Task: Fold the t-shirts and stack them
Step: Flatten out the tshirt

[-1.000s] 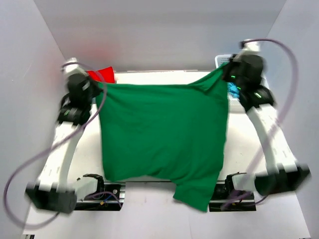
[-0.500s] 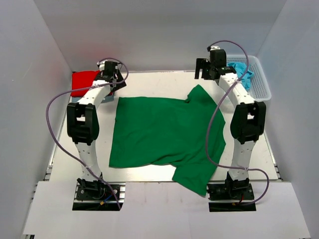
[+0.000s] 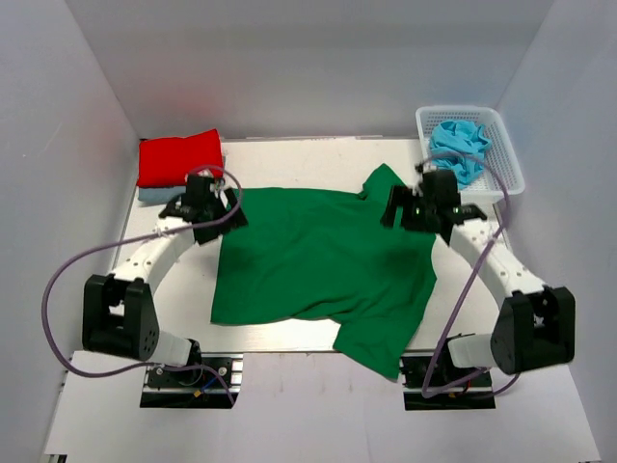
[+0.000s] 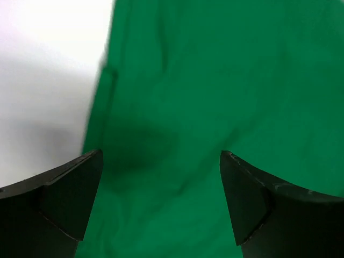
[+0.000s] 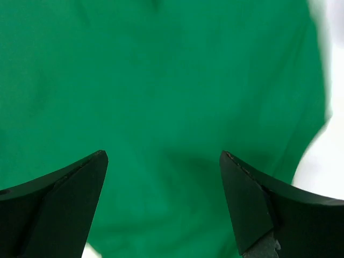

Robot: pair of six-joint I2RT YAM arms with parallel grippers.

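Note:
A dark green t-shirt lies spread flat on the white table, one sleeve hanging over the near edge. My left gripper hovers open over the shirt's left edge, nothing between its fingers. My right gripper hovers open over the shirt's right side, also empty. A folded bright red t-shirt rests on a pale blue one at the back left. Turquoise t-shirts lie crumpled in the basket.
A white mesh basket stands at the back right corner. White walls close in the table on three sides. The arm bases are bolted at the near edge.
Both grippers let go of the green shirt's upper corners and opened. The shirt dropped flat on the table. Both arms then drew back from the far edge and lowered over the shirt.

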